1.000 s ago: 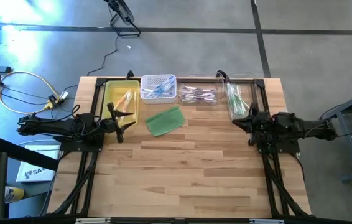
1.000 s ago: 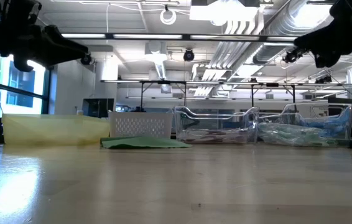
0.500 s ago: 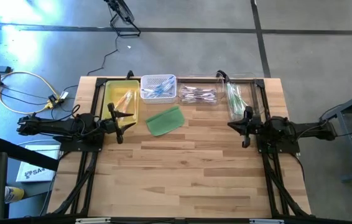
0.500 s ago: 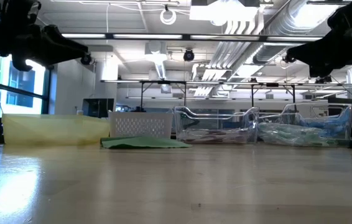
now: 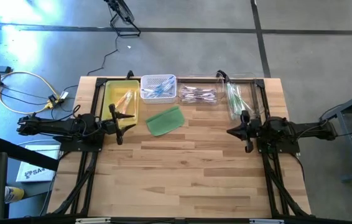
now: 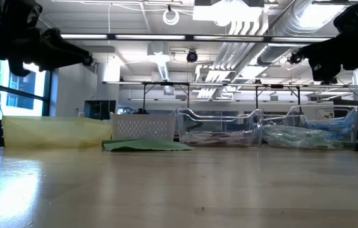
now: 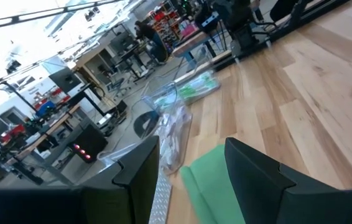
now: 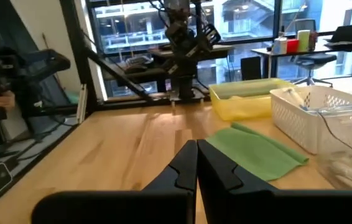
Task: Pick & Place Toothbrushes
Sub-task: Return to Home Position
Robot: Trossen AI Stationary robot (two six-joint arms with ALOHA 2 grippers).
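Now, notes from above the pale wooden counter (image 5: 188, 174):

1. My left fingers (image 7: 257, 177) are partly open and hold nothing. They hang at the left side of the counter, just beside the near end of the yellow plastic tray (image 5: 109, 93).
2. My right fingers (image 8: 185, 168) are pressed together and empty. They sit at the right side, pointing inward, near the front end of the long clear bin (image 5: 248, 84).
3. The slim toothbrushes (image 5: 158, 90) all lie in the back row. The orange-pink ones are in the yellow tray and the blue ones in the white slotted basket (image 5: 145, 81). The purple ones are in the middle clear bin (image 5: 199, 102), and the green ones in the long clear bin.
4. A flat green rectangular pad (image 5: 165, 120) lies tilted in front of the basket, apart from both sets of fingers.
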